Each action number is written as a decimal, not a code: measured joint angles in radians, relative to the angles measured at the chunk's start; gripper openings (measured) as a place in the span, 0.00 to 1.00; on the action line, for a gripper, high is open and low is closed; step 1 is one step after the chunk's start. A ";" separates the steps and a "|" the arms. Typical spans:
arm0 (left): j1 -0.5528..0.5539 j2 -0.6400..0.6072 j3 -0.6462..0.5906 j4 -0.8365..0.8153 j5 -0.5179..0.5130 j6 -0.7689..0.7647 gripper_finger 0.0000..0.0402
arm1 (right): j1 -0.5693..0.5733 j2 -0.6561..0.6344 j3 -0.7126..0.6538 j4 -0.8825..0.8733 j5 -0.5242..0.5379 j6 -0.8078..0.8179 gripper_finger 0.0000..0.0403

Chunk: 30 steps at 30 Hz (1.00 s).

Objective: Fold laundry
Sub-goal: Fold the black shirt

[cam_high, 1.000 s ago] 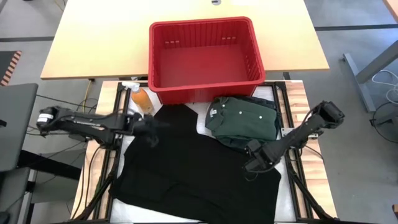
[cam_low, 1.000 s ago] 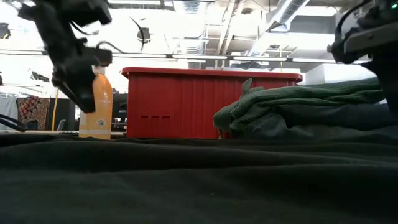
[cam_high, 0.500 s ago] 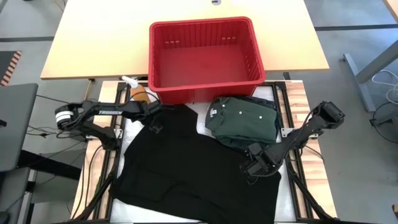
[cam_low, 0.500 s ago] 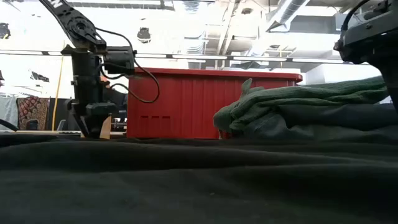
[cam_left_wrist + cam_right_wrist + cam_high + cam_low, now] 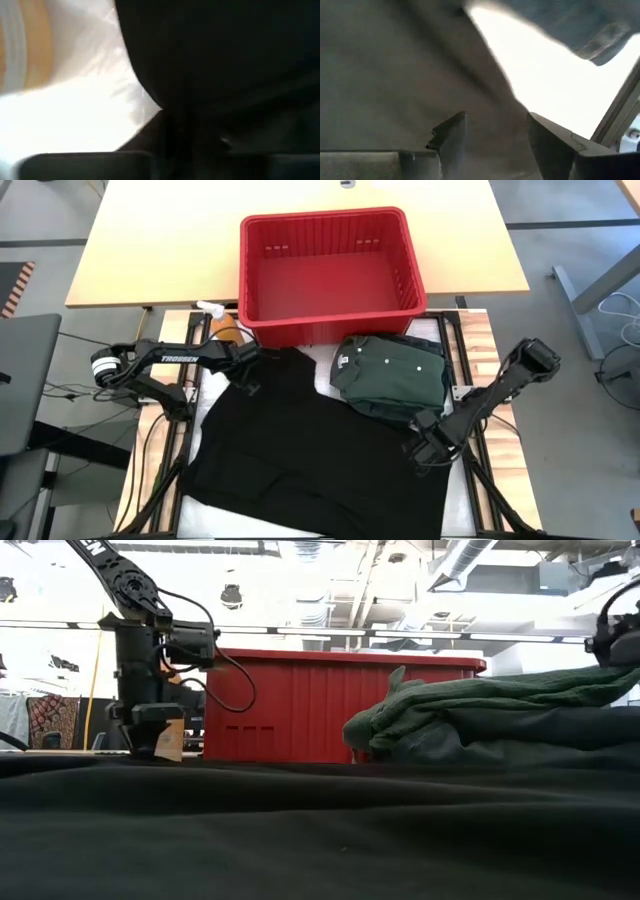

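1. High view: the flat black cloth garment (image 5: 310, 445) covers the table centre; the folded green buttoned shirt (image 5: 392, 372) lies beside it, near the red plastic basket (image 5: 330, 275).
2. Low view: the left gripper (image 5: 152, 735) sits at the black garment's far edge — finger state cannot be told.
3. Right wrist view: the right gripper (image 5: 492, 135) is spread open over the black garment.

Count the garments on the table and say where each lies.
2 plainly visible: a black garment spread flat mid-table, and a folded green buttoned shirt beside the red basket. Dark cloth under the shirt may be more.
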 joint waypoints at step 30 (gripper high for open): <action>-0.023 -0.131 0.171 -0.175 0.126 0.005 0.00 | 0.006 -0.026 0.242 -0.454 0.133 -0.188 0.04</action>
